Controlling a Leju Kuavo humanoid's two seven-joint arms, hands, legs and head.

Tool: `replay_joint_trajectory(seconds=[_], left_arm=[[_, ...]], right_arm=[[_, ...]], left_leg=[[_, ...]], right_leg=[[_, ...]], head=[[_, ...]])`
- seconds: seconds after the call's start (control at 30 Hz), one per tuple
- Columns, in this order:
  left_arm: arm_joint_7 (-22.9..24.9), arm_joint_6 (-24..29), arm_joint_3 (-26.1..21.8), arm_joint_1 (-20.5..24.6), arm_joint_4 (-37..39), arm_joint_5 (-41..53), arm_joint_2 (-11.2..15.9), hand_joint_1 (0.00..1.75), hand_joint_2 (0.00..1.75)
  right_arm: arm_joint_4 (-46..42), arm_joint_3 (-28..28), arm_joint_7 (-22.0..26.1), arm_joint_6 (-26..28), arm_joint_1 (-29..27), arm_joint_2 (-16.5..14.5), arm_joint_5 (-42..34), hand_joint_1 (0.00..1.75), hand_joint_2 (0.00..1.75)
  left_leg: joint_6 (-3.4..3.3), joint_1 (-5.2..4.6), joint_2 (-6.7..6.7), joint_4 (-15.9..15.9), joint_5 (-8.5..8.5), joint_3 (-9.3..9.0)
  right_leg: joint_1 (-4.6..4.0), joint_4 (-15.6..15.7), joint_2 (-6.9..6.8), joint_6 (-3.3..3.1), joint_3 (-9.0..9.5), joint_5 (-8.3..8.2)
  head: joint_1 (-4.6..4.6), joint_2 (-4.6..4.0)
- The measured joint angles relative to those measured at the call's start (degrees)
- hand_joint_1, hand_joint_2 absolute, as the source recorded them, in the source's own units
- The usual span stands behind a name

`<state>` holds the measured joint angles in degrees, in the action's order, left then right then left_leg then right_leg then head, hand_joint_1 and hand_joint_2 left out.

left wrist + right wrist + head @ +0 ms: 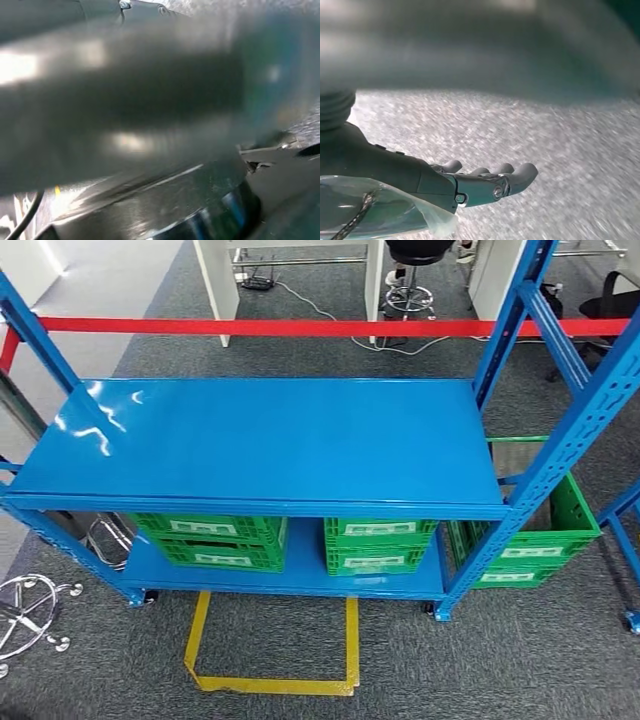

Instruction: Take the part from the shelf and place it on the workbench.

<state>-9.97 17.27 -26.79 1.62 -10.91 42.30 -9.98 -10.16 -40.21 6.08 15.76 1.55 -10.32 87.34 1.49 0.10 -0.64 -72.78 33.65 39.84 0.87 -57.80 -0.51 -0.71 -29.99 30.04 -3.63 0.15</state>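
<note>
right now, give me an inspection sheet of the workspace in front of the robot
surface: blue shelf rack, its top deck bare and glossy; no workbench seen
job's things: a clear plastic bag with something dark inside lies against the right hand; whether it is the part, and whether it is held, cannot be told
clutter: green crates on the lower deck, another just right of the rack
hands: right hand over grey carpet, fingers extended; left wrist view too blurred to judge the left hand
cables: white cable on the floor behind the rack
surroundings: grey carpet, red barrier tape, yellow floor marking, chair bases
</note>
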Motion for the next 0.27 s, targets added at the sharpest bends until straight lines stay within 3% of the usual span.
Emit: replay_joint_trajectory(seconds=[0.03,0.07,0.17,0.2,0.27], left_arm=[[0.5,-0.4,-0.1,-0.2,0.0,-0.4,0.0,0.00,1.75],[0.9,-0.8,-0.1,-0.5,0.0,-0.8,0.1,0.00,1.75],[1.6,-1.7,0.1,-1.8,0.0,-2.9,0.5,0.00,1.75],[1.8,-2.0,0.2,-2.1,0.0,-3.7,0.6,0.00,1.75],[2.0,-2.5,0.6,-2.4,0.0,-4.9,0.8,0.00,1.75]], right_arm=[[-0.1,0.0,-0.5,-0.5,0.0,0.1,-0.8,0.00,1.75],[-0.4,0.0,-1.0,-0.9,0.1,0.1,-1.8,0.00,1.75],[-1.6,0.9,-1.5,-1.8,0.4,0.2,-5.8,0.00,1.75],[-2.0,1.4,-1.6,-2.1,0.5,0.3,-7.4,0.00,1.75],[-2.5,2.1,-1.8,-2.5,0.6,0.5,-9.9,0.00,1.75]], left_leg=[[0.03,0.10,0.22,-1.6,0.10,0.70],[-0.04,0.17,0.28,-0.8,-0.96,0.25],[-0.88,-0.03,0.69,10.2,-6.10,-5.38],[-1.10,-0.15,0.88,13.1,-6.86,-6.80],[-1.01,-0.27,1.08,14.9,-6.78,-7.63]], right_leg=[[-0.06,0.0,-0.50,-0.05,0.05,0.08],[-0.12,0.0,-0.81,-0.05,0.16,0.16],[-0.28,0.1,-1.11,0.15,0.56,0.48],[-0.42,0.0,-1.20,0.26,0.59,0.65],[-0.66,0.0,-1.36,0.31,0.29,0.83]], head=[[0.00,0.00],[0.00,0.00],[-0.01,0.00],[-0.02,0.00],[-0.13,0.00]])
